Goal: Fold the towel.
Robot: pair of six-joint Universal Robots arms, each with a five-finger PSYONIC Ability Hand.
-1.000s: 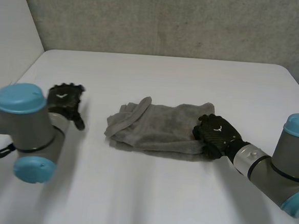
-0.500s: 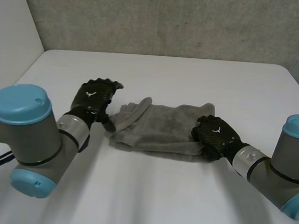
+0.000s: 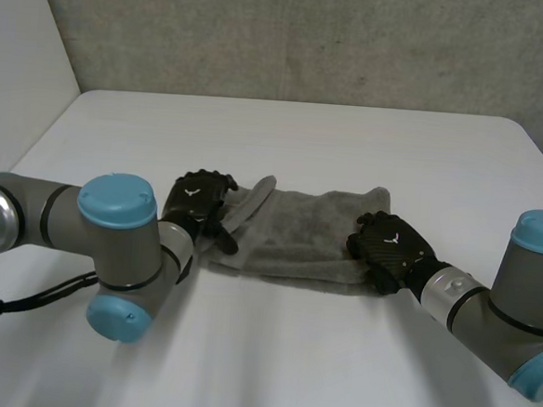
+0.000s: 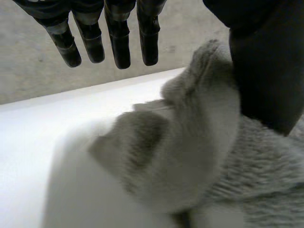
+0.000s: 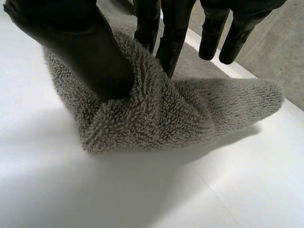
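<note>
One towel (image 3: 297, 238), a single grey piece, on one white table (image 3: 295, 135). Two arms are at the table: one left arm (image 3: 132, 259) and one right arm (image 3: 507, 304). Each arm ends in one black hand, which makes two hands: one left hand (image 3: 197, 203) and one right hand (image 3: 391, 249). Each wrist view gives the same count, one towel and one hand of its own. One grey wall (image 3: 311, 39) stands behind

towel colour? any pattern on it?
Plain grey, no pattern. The looped terry towel shows it best in the right wrist view.
</note>
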